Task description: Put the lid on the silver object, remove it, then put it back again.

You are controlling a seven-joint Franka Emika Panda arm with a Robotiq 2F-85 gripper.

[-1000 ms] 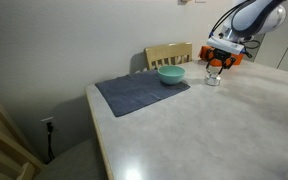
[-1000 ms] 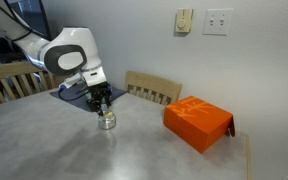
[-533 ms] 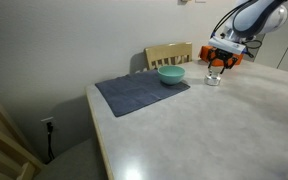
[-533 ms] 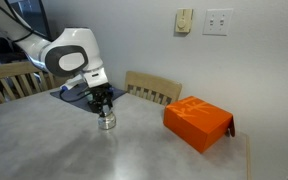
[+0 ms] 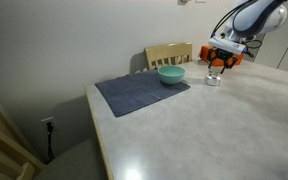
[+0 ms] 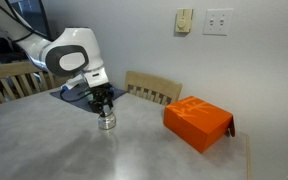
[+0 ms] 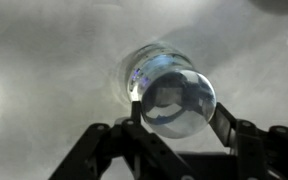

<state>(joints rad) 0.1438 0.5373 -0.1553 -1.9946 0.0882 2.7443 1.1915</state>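
In an exterior view, a pale table (image 5: 184, 135) carries a grey-blue mat (image 5: 139, 95) with a teal bowl (image 5: 171, 74) standing on its far corner, in front of a wooden chair (image 5: 169, 53). Beyond the mat, near the table's far edge, stands the silver pot (image 5: 214, 78), upright on the bare tabletop and apart from the bowl. The arm (image 5: 252, 18) reaches down from the upper corner, and its gripper (image 5: 216, 67) points straight down onto the top of the pot; the lid is too small to make out here. In an exterior view from the opposite side, the same gripper (image 6: 105, 105) hangs vertically from the white arm (image 6: 69, 55), its fingertips meeting the top of the silver pot (image 6: 107, 122). An orange box (image 6: 197, 122) lies well apart from the pot on the table (image 6: 104, 158), a chair (image 6: 154, 88) stands behind, and an edge of the mat (image 6: 68, 93) shows behind the arm. In the wrist view, the gripper (image 7: 177, 106) enters from the bottom edge, and its two dark fingers (image 7: 134, 112) press against opposite edges of the lid (image 7: 176, 95), a shiny round disc that mirrors its surroundings; the tool is thus clamped on the lid. Part of the silver pot (image 7: 144, 62) shows past the lid's upper rim, directly beneath it. Whether the lid sits fully on the pot cannot be told.
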